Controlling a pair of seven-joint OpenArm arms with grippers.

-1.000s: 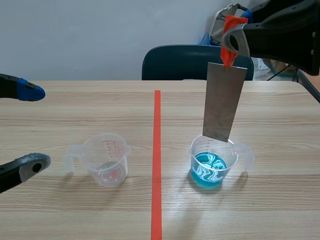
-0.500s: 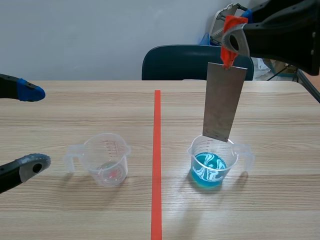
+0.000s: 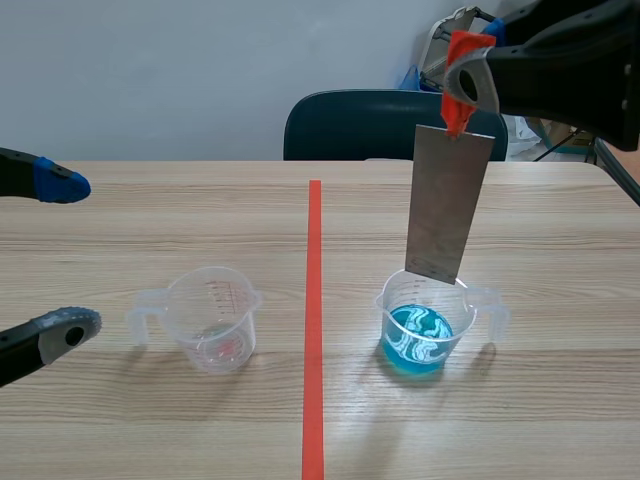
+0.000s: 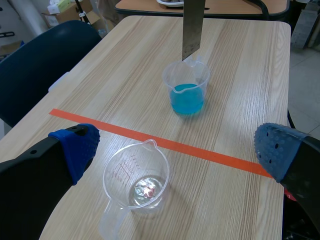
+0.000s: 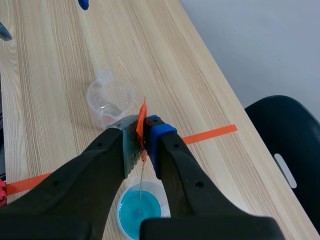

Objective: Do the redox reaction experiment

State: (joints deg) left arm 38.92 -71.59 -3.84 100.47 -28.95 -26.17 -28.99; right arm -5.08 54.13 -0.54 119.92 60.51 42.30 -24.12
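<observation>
A grey metal strip (image 3: 447, 203) hangs upright by an orange tag (image 3: 460, 78) at its top end. My right gripper (image 3: 466, 82) is shut on that tag, high above the table. The strip's lower edge sits just over the rim of a clear cup of blue liquid (image 3: 421, 335), not dipped in. From the right wrist view the strip (image 5: 140, 192) runs edge-on down toward the blue cup (image 5: 140, 208). A near-empty clear measuring cup (image 3: 211, 318) stands left of the tape line. My left gripper (image 4: 175, 142) is open, with that cup (image 4: 135, 180) between and below its fingers.
An orange-red tape line (image 3: 314, 320) divides the wooden table down the middle. A dark blue chair (image 3: 375, 125) stands behind the far edge, with clutter at the back right.
</observation>
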